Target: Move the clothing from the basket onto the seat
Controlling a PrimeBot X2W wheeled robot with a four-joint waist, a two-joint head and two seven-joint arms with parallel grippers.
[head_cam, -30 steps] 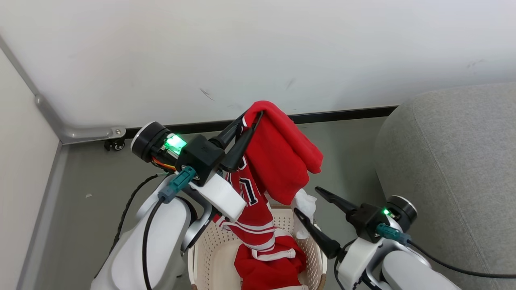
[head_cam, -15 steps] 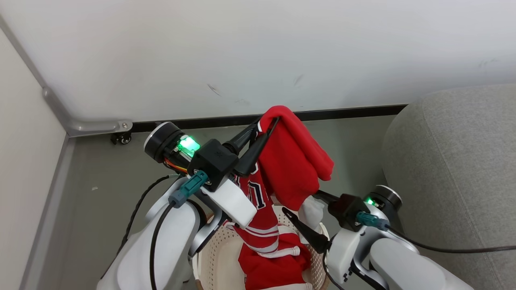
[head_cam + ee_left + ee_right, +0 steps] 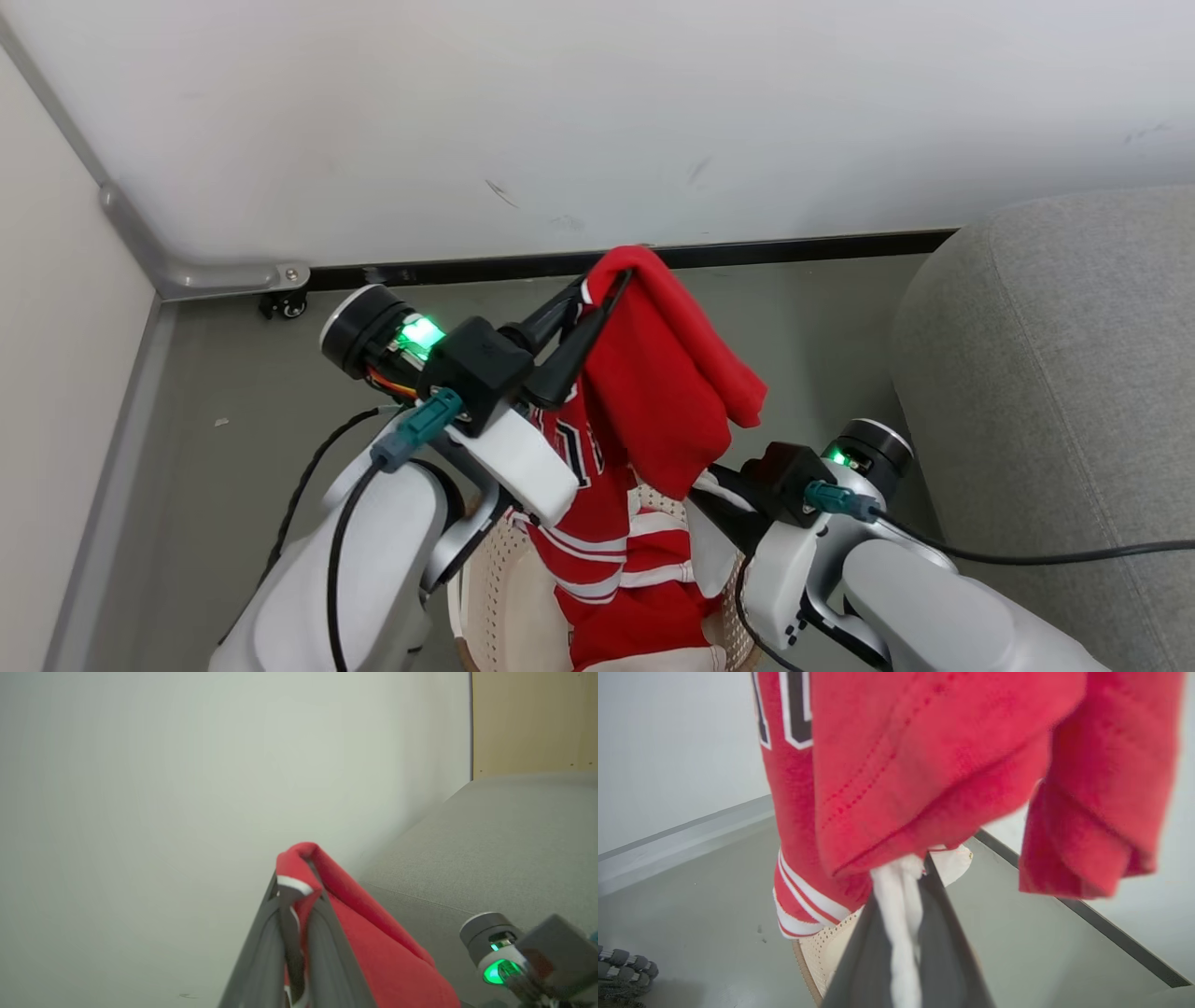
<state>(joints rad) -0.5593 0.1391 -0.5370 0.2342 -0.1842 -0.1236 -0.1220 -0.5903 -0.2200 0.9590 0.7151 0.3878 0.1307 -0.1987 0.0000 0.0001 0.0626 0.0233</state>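
**Red clothing (image 3: 663,373) hangs over the basket (image 3: 481,579), with the seat (image 3: 1055,373) close by**

The robot's left end effector (image 3: 605,280) is clenched on a fold at the top of the clothing. It holds the fold high above the cream perforated basket, so the garments drape down from its fingers. The left wrist view shows red fabric and a white trim band pinched between the two dark fingers. The lower end of the lettered, white-banded garment hangs free above the basket.

The right end effector (image 3: 903,877) sits lower, on the seat side. It is closed on a bunch of white cloth (image 3: 899,933) under the hanging red hem. Whether that cloth belongs to the red garments cannot be told. This second, low grip appears meant to gather the dangling end so that it does not drag on the basket's brown rim when the load travels.

The grey woven seat stands to the robot's right, near the basket on the grey floor (image 3: 233,392) and against the white wall (image 3: 597,112). The carry across to it is not yet made. The soft fabric may slip from a grip or snag on the rim.
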